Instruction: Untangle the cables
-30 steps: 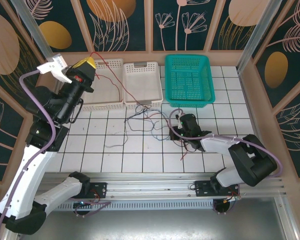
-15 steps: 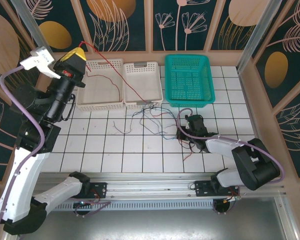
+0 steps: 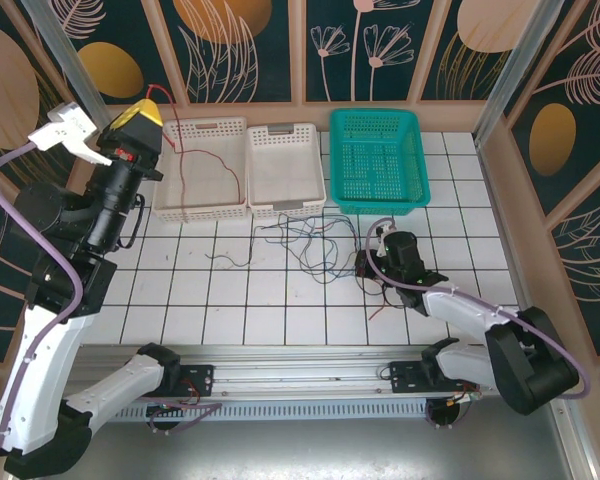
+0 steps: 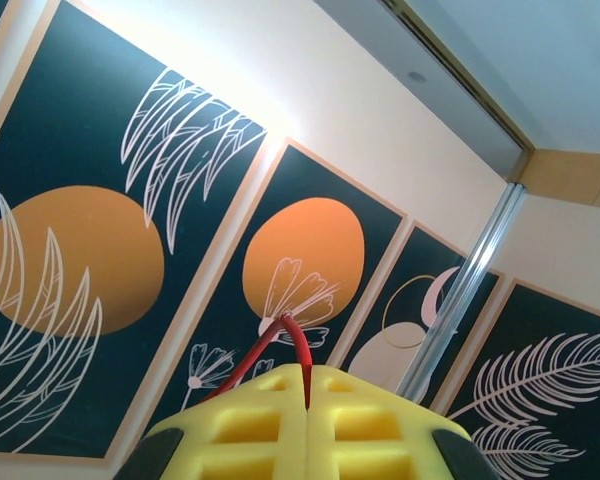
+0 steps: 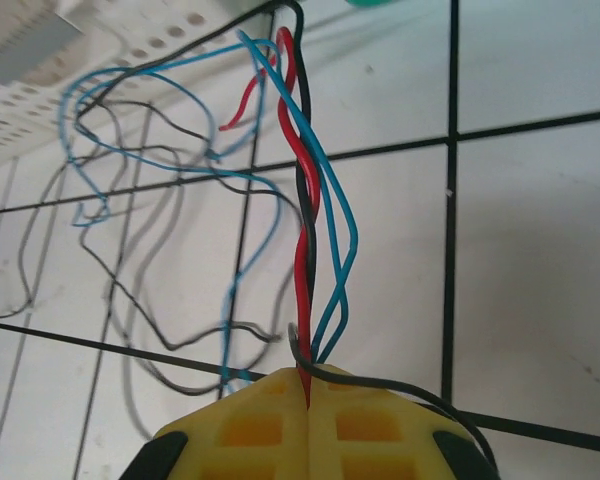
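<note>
Baskets: three. White slotted: two, left white basket point(image 3: 202, 212), right white basket point(image 3: 286, 205). Teal basket point(image 3: 378, 208): one. Arms: two, left arm point(image 3: 50, 335), right arm point(image 3: 460, 305). Grippers: two, left gripper point(image 4: 307, 378), right gripper point(image 5: 307, 388). Tangled cables point(image 3: 305, 240) in red, black, blue: total count unclear. Red cable point(image 4: 248, 360) at left gripper: one. At right gripper: one red strand, one black, two blue.

Left arm point(image 3: 50, 330): reared up tall, forearm angled up and away from base. Left gripper point(image 3: 146, 108): at top of reach, tips pointing upward. Yellow pads point(image 4: 250, 420) pressed flush. Red cable point(image 4: 283, 338) pinched in seam, arching out just above tips.

Right arm point(image 3: 470, 312): folded low, forearm stretched forward from elbow. Right gripper point(image 3: 372, 266): down low, jaws closed on twisted cables point(image 5: 305, 250), which run straight out ahead of tips.
</note>
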Tool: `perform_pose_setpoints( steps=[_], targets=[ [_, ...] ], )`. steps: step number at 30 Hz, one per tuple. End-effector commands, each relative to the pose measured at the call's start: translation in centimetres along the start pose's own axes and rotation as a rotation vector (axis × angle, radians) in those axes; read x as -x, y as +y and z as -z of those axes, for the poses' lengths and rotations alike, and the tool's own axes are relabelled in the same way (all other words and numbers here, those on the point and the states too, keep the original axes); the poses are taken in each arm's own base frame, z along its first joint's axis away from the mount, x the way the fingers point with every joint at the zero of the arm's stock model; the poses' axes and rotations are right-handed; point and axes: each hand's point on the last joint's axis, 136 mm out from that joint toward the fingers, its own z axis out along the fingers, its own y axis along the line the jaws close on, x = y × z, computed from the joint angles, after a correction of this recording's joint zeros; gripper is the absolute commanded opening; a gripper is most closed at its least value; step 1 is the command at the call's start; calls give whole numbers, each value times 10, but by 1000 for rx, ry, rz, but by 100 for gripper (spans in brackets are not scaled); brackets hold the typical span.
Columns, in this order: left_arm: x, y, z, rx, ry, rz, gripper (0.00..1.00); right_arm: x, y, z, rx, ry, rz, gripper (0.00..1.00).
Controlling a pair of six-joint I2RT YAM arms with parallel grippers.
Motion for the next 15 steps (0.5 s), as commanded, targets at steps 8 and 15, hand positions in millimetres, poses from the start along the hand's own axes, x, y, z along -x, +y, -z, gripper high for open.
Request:
perform_pose_setpoints(
  steps=[8,15],
  targets=[
    [-20,40,-34,180,11,-195,0,-1,18,7,103,-10,33,0],
    [-42,90,-69,298,48,-256,0,0,24,15,130,-27,44,0]
  ],
)
